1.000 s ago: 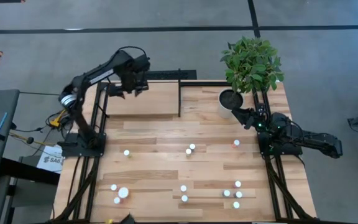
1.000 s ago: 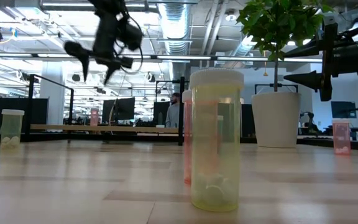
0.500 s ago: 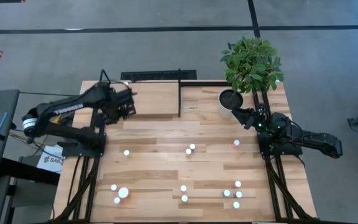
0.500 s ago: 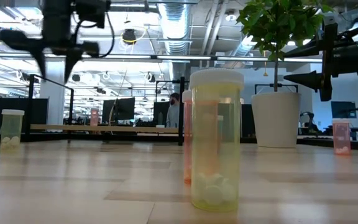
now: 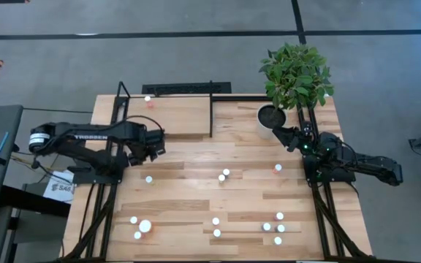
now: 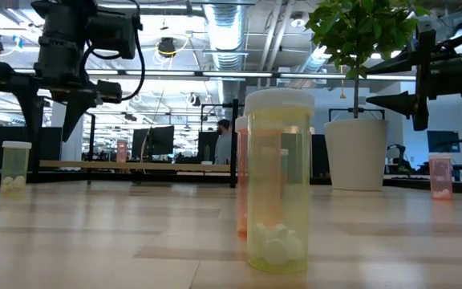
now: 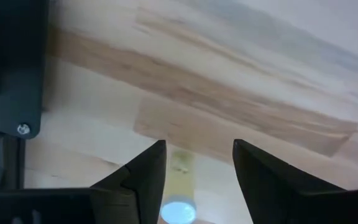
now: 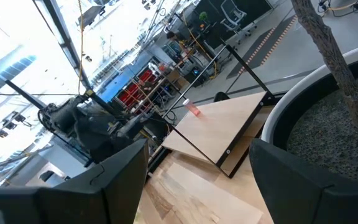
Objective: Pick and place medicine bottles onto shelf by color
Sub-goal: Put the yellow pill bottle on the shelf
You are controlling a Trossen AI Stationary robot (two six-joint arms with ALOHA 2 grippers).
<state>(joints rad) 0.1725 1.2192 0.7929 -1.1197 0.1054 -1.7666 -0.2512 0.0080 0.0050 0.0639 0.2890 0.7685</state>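
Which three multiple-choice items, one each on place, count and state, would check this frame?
1. Where is the left gripper?
A. over the plant pot
B. over the table just in front of the shelf
C. at the table's near edge

2. How many bottles stand on the shelf?
A. one
B. three
C. five

3. How do the right gripper's jaws stand?
A. shut on a bottle
B. open, holding nothing
C. shut, empty

Key: B, the high view shows it beside the shelf's front edge; A, only the reddish bottle stands there; B, the right wrist view shows its fingers apart with nothing between.
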